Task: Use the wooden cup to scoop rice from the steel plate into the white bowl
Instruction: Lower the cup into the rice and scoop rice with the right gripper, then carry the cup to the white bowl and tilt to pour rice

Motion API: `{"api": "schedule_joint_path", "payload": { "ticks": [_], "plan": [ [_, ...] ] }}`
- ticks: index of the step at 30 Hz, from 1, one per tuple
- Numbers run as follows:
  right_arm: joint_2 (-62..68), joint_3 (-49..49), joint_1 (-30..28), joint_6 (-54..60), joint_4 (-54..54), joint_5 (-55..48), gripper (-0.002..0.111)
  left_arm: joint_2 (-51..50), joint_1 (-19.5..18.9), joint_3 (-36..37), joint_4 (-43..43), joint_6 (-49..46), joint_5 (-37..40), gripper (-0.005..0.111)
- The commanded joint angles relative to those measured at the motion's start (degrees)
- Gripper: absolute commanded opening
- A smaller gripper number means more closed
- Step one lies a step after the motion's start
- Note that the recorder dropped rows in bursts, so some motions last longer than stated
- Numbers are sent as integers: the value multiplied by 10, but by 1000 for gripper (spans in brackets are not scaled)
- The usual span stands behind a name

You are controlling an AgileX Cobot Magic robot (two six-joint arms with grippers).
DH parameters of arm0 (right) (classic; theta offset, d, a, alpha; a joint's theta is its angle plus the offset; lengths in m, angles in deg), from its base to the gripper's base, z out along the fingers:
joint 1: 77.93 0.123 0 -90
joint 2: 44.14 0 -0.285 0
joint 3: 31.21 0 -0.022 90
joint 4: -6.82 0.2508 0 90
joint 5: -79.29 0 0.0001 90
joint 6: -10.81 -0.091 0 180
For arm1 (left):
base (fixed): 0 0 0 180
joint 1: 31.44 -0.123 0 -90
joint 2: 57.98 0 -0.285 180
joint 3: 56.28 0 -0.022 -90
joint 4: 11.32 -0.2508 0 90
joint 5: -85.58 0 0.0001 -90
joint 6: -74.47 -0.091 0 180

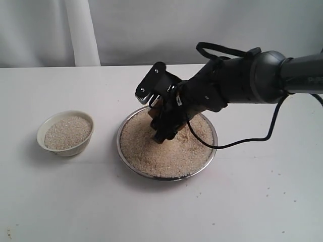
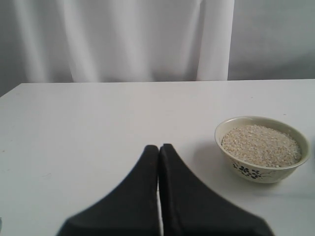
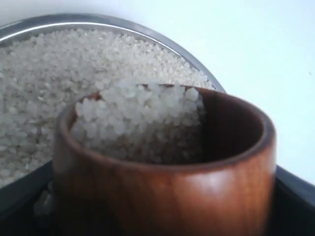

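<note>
The steel plate (image 1: pixel 208 154) lies mid-table, filled with a broad layer of rice (image 1: pixel 166 151). My right gripper (image 1: pixel 162 126) is down in the plate, shut on the wooden cup (image 3: pixel 197 196), which is tipped into the grains. In the right wrist view the cup's mouth holds rice (image 3: pixel 142 118), with the steel plate (image 3: pixel 162 37) behind it. The white bowl (image 1: pixel 65 146) stands to the plate's left, nearly full of rice (image 1: pixel 67 132). In the left wrist view my left gripper (image 2: pixel 159 146) is shut and empty over bare table, the white bowl (image 2: pixel 263 169) off to one side.
Loose grains (image 1: pixel 267 189) are scattered on the white table to the right of the plate. A black cable (image 1: pixel 252 138) loops from the right arm down beside the plate. White curtains (image 1: pixel 81 30) hang behind the table.
</note>
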Motion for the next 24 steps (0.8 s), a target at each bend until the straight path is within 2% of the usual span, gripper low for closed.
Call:
{"api": "schedule_joint_path", "payload": {
  "ticks": [1,7,19,24],
  "plan": [
    [-19,2,-1,-3,15,3,0,1,1,1,0,2,-3,0],
    [-33,15,0,-3,47,64,0,1,1,1,0,2,-3,0],
    [-34,89,1,-25,72,310,0,1,1,1,0,2,-3,0],
    [-27,35,30,-32,66,278,0,1,1,1,0,2,-3,0]
  ]
}}
